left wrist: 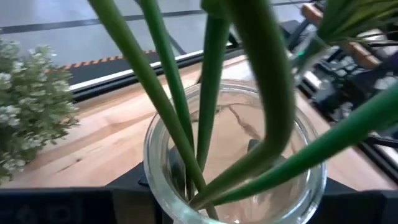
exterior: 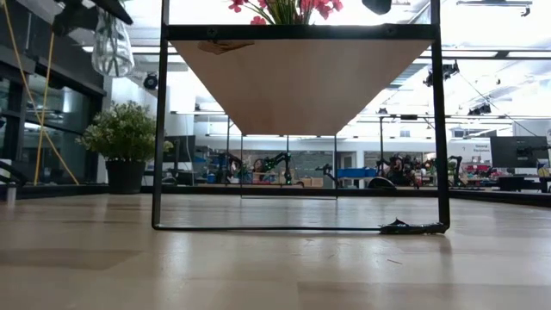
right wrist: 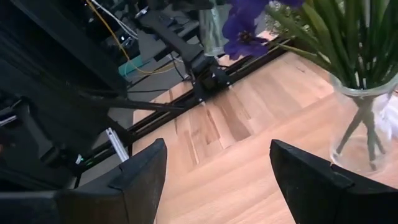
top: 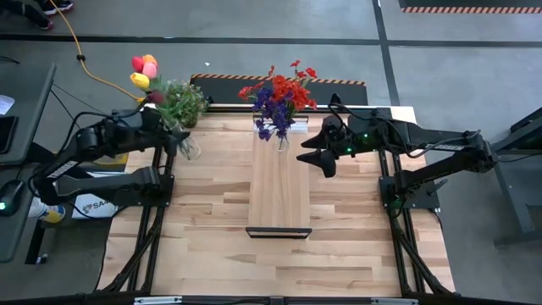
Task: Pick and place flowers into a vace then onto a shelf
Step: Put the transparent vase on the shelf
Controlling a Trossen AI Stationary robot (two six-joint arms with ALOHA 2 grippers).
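A clear glass vase (top: pixel 188 146) with green stems and red, pink and yellow flowers (top: pixel 144 71) is in my left gripper (top: pixel 176 141), over the table's far left part. In the low view this vase (exterior: pixel 112 43) hangs well above the tabletop. A second glass vase (top: pixel 281 141) with red and purple flowers (top: pixel 279 95) stands on the far end of the light wood shelf (top: pixel 279 191). My right gripper (top: pixel 318 151) is open beside the shelf's right edge, close to that vase (right wrist: pixel 367 124), touching nothing. My left gripper is shut on the glass vase, coming level from the table's left. The vase's wide mouth (left wrist: pixel 186 124) fills the left wrist view and hides the fingers, so where on the wall they sit does not show. The vase is lifted clear, roughly upright, stems leaning out.
A bushy pale-green potted plant (top: pixel 183 102) stands at the far edge just behind the held vase. The shelf is raised on a thin black frame (exterior: pixel 159 129). Bare plank tabletop (top: pixel 279 263) lies on the near side of the shelf and to both its sides.
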